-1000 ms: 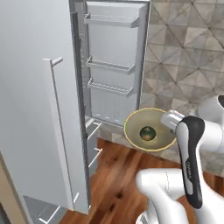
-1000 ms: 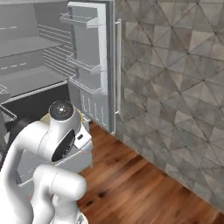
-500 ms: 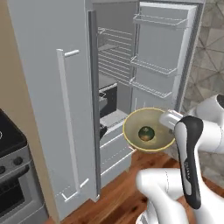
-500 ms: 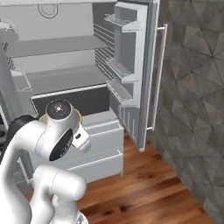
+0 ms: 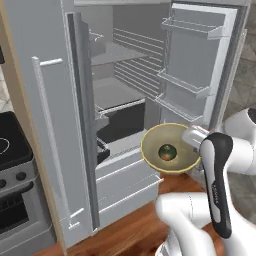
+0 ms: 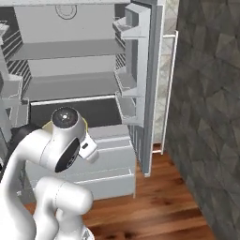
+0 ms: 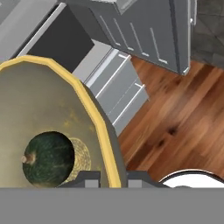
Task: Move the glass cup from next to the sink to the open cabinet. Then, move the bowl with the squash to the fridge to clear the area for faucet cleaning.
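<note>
The 2-finger gripper (image 7: 111, 177) is clamped on the thick rim of the round pale yellow-olive bowl (image 5: 172, 152), held level before the open silver-grey fridge (image 5: 120, 100); the dark green squash (image 7: 48, 158) rests inside it

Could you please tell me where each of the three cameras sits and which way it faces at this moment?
Left base view: behind the arm's left, facing the open fridge; the white arm rises lower right, carrying the bowl with the squash.
Right base view: behind the arm's right, facing the fridge shelves and door bins; the arm's white elbow rises lower left.
Hand view: on the hand, looking along the gripper, clamped on the bowl's rim, down at the wood floor.
Shared: both base views show the fridge; left base and hand views share bowl and squash.
</note>
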Available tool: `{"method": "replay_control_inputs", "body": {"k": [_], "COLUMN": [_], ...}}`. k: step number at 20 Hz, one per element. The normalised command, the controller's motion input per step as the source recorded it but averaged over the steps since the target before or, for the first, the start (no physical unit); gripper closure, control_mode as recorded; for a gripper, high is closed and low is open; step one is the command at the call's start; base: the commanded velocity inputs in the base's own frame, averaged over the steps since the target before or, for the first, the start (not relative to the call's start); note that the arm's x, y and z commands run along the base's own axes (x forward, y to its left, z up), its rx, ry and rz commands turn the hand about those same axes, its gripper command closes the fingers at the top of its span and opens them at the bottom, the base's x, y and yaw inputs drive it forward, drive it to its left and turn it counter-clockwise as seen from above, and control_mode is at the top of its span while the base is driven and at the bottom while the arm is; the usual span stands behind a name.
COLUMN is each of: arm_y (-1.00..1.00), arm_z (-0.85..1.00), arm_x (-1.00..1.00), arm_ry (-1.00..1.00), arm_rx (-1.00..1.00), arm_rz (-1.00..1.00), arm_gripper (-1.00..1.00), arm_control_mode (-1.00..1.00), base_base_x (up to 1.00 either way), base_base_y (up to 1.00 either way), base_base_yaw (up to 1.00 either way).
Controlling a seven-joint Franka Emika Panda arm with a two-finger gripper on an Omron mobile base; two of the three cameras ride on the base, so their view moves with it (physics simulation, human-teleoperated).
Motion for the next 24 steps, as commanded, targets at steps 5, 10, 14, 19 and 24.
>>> {"method": "replay_control_inputs", "body": {"k": [5, 10, 14, 19, 24], "arm_y": [0.00, 0.00, 0.00, 0.00, 0.00], "arm_z": [0.00, 0.00, 0.00, 0.00, 0.00], "arm_x": [0.00, 0.00, 0.00, 0.00, 0.00], "arm_ry": [0.00, 0.00, 0.00, 0.00, 0.00], "arm_rx": [0.00, 0.00, 0.00, 0.00, 0.00], "arm_rz": [0.00, 0.00, 0.00, 0.00, 0.00], "arm_gripper": [1.00, 1.00, 1.00, 1.00, 1.00], "arm_control_mode": [1.00, 1.00, 1.00, 1.00, 1.00], "base_base_x": [0.00, 0.09, 0.89, 0.83, 0.32], "base_base_y": [-0.24, -0.10, -0.28, -0.56, 0.11], "base_base_yaw": [0.56, 0.11, 0.01, 0.06, 0.00]}}
